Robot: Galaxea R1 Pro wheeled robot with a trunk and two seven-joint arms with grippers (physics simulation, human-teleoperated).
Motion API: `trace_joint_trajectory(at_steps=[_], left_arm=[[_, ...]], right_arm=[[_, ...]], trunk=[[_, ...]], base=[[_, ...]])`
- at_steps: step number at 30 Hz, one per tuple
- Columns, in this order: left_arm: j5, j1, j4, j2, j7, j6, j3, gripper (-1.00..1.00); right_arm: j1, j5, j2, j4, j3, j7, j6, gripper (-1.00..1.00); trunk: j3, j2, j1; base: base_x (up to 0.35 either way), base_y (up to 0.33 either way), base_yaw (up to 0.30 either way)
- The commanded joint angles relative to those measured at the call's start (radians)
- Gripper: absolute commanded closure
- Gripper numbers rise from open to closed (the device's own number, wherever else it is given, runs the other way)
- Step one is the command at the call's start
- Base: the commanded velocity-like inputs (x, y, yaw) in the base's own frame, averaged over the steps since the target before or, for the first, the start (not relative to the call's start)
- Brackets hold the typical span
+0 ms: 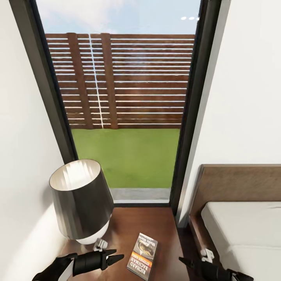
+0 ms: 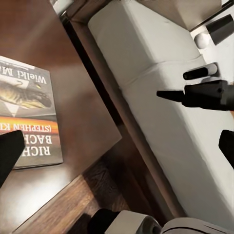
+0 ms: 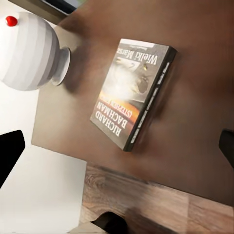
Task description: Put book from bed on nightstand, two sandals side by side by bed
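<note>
Dark-brown wood, glossy on top, carries the book (image 1: 142,256) on the nightstand (image 1: 164,226), where it lies flat with its cover up, the orange band and white lettering "RICHARD BACHMAN" readable from the head camera. It sits near the front half of the top, apart from the lamp (image 1: 82,201), whose black shade and white base stand at the side nearest the white wall. Beyond the nightstand a tall black-framed window (image 1: 128,101) looks out on green grass and a slatted wooden fence.

Nothing is held by the left gripper (image 1: 109,258), which hovers just beside the book on the lamp's side, its dark pointed fingers (image 1: 116,257) showing close together in the head view. In the left wrist view only the black tips at the two edges of the frame show, spread wide with the book (image 2: 27,117) and the nightstand's corner between them, so the claw reads as released. The right gripper (image 1: 186,262) hangs low between the nightstand and the bed (image 1: 242,230), empty too; in its wrist view its black fingertips (image 3: 9,156) stand far apart at opposite edges, with the book (image 3: 131,92) lying untouched on the wood below.

Pale-grey mattress and brown headboard fill the space on the robot's right, the bed frame running close alongside the nightstand with a narrow strip of plank floor (image 3: 161,204) between.
</note>
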Motion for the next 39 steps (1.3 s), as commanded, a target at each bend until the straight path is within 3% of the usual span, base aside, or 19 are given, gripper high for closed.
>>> trace_joint_trajectory(at_steps=[1,7,12,15,20,21,25,29,31,33,35,37,39], left_arm=[[0.010,0.000,0.000,0.001,-0.001,0.011,-0.007,-1.00],[0.010,0.001,0.020,0.002,0.001,-0.007,-0.007,-1.00],[0.008,0.003,0.072,-0.003,0.025,-0.073,-0.008,-1.00],[0.008,0.003,0.103,-0.029,0.164,-0.088,-0.008,-1.00],[0.008,0.003,0.201,-0.044,0.255,-0.153,-0.008,-1.00],[0.008,0.007,0.249,-0.045,0.266,-0.208,-0.010,-1.00],[0.008,0.077,0.293,-0.046,0.288,-0.279,-0.014,-1.00],[0.007,0.158,0.300,-0.046,0.419,-0.291,-0.021,-1.00],[-0.006,0.200,0.300,-0.046,0.477,-0.293,-0.032,-1.00],[-0.064,0.241,0.301,-0.047,0.535,-0.300,-0.062,-1.00],[-0.116,0.255,0.302,-0.047,0.554,-0.304,-0.072,-1.00],[-0.138,0.264,0.303,-0.047,0.561,-0.306,-0.075,-1.00],[-0.152,0.277,0.303,-0.047,0.569,-0.306,-0.076,-1.00]], right_arm=[[0.000,-0.003,0.000,0.006,-0.002,0.003,0.004,-1.00],[0.000,0.003,0.000,0.077,-0.002,0.002,-0.070,-1.00],[0.000,0.004,-0.001,0.142,-0.002,0.002,-0.127,-1.00],[0.001,0.005,-0.001,0.171,-0.002,0.000,-0.149,-1.00],[0.013,0.006,-0.002,0.254,-0.001,-0.001,-0.242,-1.00],[0.017,0.005,-0.002,0.290,-0.001,-0.002,-0.270,-1.00],[0.065,0.004,-0.003,0.323,-0.002,-0.007,-0.295,-1.00],[0.117,0.003,-0.003,0.329,-0.001,-0.010,-0.299,-1.00],[0.157,0.003,-0.003,0.330,-0.002,-0.011,-0.300,-1.00],[0.194,0.003,-0.003,0.330,-0.002,-0.012,-0.300,-1.00],[0.206,0.003,-0.003,0.330,-0.002,-0.014,-0.300,-1.00],[0.210,0.003,-0.003,0.330,-0.002,-0.034,-0.300,-1.00],[0.213,0.003,-0.003,0.330,-0.002,-0.144,-0.296,-1.00]], trunk=[[0.002,0.007,-0.004],[0.021,0.049,-0.027],[0.037,0.084,-0.046],[0.046,0.105,-0.058],[0.062,0.140,-0.077],[0.065,0.147,-0.081],[0.077,0.175,-0.096],[0.090,0.203,-0.111],[0.096,0.217,-0.119],[0.103,0.231,-0.127],[0.109,0.245,-0.134],[0.115,0.259,-0.142],[0.121,0.273,-0.150]], base=[[0.000,0.000,0.000],[0.000,0.000,0.000],[0.000,0.000,0.000],[0.000,0.000,0.000],[0.000,0.000,0.000],[0.000,0.000,0.000],[0.000,0.000,0.000],[0.000,0.000,0.000],[0.000,0.000,0.000],[0.000,0.000,0.000],[0.000,0.000,0.000],[0.000,0.000,0.000],[0.000,0.000,0.000]])
